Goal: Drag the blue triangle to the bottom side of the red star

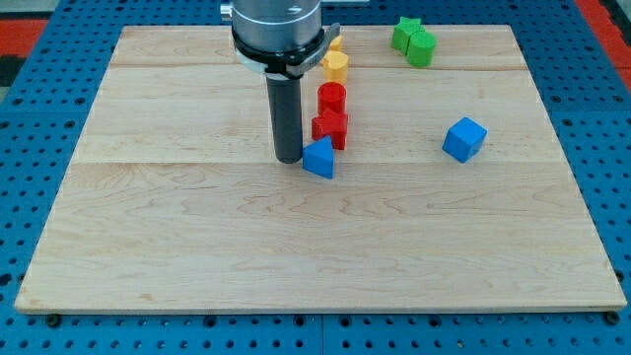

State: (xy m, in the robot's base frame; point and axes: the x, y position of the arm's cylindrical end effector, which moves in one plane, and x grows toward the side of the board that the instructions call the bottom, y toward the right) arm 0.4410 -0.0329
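Observation:
The blue triangle [319,159] lies on the wooden board near its middle, just below the red star [331,128] and touching or nearly touching it. My tip [288,159] rests on the board right at the triangle's left side. The dark rod rises from it toward the view's top, where the arm's metal flange hides part of the board.
A red cylinder [331,97] stands above the red star, then a yellow block [335,66] and another yellow block [336,44] partly hidden by the arm. Two green blocks [414,41] sit at the top right. A blue cube [464,139] lies at the right.

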